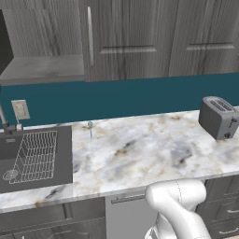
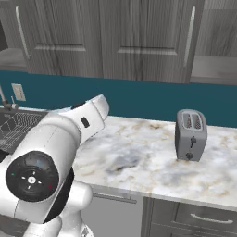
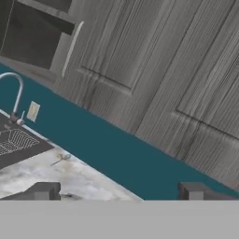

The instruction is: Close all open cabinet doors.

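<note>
Two grey wood-grain cabinet doors hang flush over the counter: one with a vertical silver handle at its left edge, the other to its right. Left of them a cabinet bay stands open, showing its bare shelf and a dark inside. A second open bay lies past the right door's handle. I cannot make out the swung doors of these bays. My gripper is open and empty, well back from the doors, aimed at them over the counter.
Below the doors runs a marble counter with a teal backsplash. A sink holding a wire rack sits at the left beside a faucet. A grey toaster stands at the right. Drawers line the front.
</note>
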Robot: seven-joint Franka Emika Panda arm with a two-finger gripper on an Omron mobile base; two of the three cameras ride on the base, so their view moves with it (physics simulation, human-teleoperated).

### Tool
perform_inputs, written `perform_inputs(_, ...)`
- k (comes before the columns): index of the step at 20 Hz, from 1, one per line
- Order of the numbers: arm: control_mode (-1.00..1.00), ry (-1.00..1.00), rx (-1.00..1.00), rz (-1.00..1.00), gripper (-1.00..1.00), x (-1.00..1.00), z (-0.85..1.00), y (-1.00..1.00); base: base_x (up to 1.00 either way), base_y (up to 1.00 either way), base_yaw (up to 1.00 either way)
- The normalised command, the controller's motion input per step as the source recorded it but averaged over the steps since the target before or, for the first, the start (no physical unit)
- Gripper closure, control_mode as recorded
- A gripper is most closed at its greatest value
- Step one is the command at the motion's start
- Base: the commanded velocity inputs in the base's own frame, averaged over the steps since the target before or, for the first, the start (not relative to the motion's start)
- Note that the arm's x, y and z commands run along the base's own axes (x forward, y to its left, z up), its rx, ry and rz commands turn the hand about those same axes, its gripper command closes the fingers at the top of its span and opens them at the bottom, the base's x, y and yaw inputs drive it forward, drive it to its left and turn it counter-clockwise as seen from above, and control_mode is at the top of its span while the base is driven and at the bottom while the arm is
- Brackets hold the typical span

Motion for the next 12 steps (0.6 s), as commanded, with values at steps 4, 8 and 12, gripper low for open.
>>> perform_inputs(4, -1.00, 0.25, 0.00, 0.00, -1.00, 0.18, 0.00, 0.00, 0.00, 0.00, 0.00)
perform_inputs(8, -1.00, 0.23, 0.00, 0.00, -1.00, 0.14, 0.00, 0.00, 0.00, 0.00, 0.00)
perform_inputs(12, -1.00, 0.22, 0.00, 0.00, -1.00, 0.19, 0.00, 0.00, 0.00, 0.00, 0.00)
